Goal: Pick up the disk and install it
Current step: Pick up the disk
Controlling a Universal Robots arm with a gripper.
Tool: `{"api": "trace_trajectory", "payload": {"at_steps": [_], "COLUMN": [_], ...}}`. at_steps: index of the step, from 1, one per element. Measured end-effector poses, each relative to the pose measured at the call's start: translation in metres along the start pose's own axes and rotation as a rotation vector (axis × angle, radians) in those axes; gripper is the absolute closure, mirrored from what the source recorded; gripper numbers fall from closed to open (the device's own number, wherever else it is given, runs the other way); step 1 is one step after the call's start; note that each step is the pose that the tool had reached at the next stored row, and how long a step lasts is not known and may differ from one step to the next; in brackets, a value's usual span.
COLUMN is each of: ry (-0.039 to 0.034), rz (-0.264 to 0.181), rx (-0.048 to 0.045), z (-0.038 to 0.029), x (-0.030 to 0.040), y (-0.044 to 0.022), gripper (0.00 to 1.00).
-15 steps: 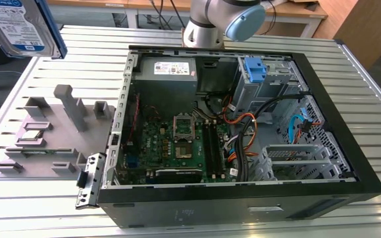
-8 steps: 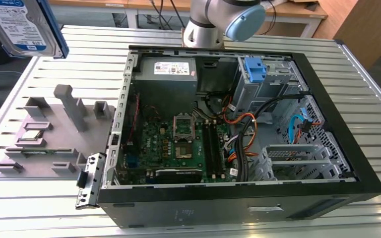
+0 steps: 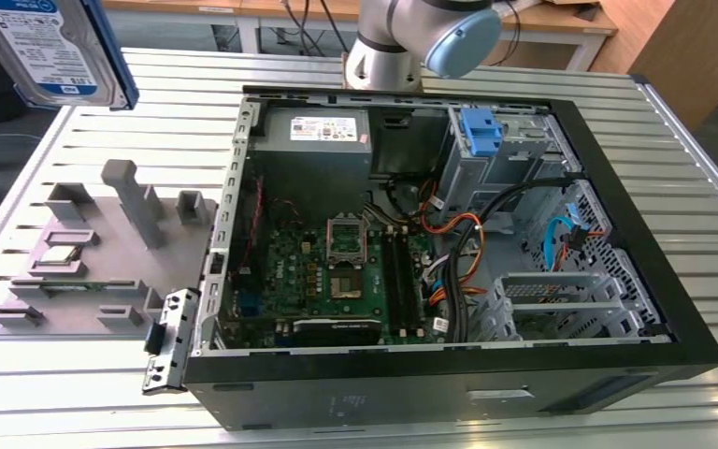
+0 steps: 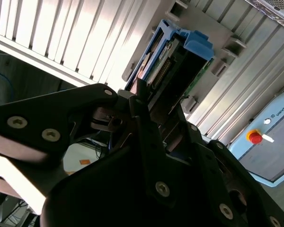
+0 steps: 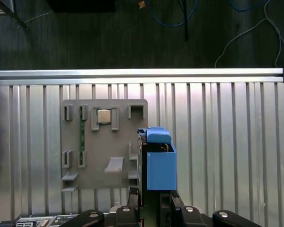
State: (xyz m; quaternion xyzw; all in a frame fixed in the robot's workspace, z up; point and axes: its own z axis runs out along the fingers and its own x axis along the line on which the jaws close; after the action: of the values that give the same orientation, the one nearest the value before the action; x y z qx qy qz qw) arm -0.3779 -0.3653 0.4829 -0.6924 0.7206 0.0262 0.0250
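Note:
The disk (image 3: 50, 45) hangs high at the exterior view's upper left, above the grey parts holder (image 3: 97, 253), showing its white-and-blue label and blue caddy edge. In both wrist views I see it edge-on: the blue caddy (image 5: 160, 165) juts out from between my gripper's (image 5: 156, 201) dark fingers, which are shut on its near end. In the second wrist view the disk (image 4: 180, 56) points away from my gripper (image 4: 156, 113), with its connector edge and green board showing. It is lifted off the holder (image 5: 104, 142), which lies below it.
An open computer case (image 3: 459, 234) lies on the slatted metal table (image 3: 683, 168), with a motherboard, cables and a blue drive bracket (image 3: 481, 131) at its far end. The arm's base (image 3: 396, 47) stands behind the case. The grey holder carries a chip and a memory stick.

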Motion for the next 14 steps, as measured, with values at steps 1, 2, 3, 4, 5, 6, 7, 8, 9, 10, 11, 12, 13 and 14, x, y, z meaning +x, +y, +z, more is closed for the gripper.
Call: {"api": "trace_trajectory", "payload": {"at_steps": [1,2,3,4,5,6,7,8,9,10,11,12,13,14], "ry": [-0.0004,-0.0008,-0.0014,-0.0020,-0.0026,-0.0031,-0.0037,-0.0041,-0.0044,-0.0048,-0.0051,-0.0056,-0.0060,-0.0065], "rz": [0.000,0.000,0.000,0.000,0.000,0.000,0.000,0.000,0.000,0.000,0.000,0.000,0.000,0.000], "rx": [0.0001,0.0000,0.0000,0.0000,-0.0001,-0.0001,-0.0001,-0.0001,-0.0002,-0.0002,-0.0002,-0.0002,-0.0002,-0.0002], "z": [0.0000,0.0000,0.0001,0.0000,0.0000,0.0000,0.0000,0.0000,0.0000,0.0000,0.0000,0.0000,0.0000,0.0000], "x": [-0.0001,-0.0001,-0.0002,-0.0002,-0.0003,-0.0003,-0.0004,-0.0004,-0.0005,-0.0006,-0.0006,-0.0007,-0.0008,-0.0008], "y": [-0.0014,-0.0028,-0.0042,-0.0057,-0.0070,-0.0083,-0.0098,-0.0113,-0.0128,-0.0144,-0.0159,-0.0175,-0.0195,-0.0213], "gripper": [0.65,0.65,0.65,0.65,0.65,0.65,0.65,0.65,0.65,0.65,0.65,0.65,0.65,0.65]}}
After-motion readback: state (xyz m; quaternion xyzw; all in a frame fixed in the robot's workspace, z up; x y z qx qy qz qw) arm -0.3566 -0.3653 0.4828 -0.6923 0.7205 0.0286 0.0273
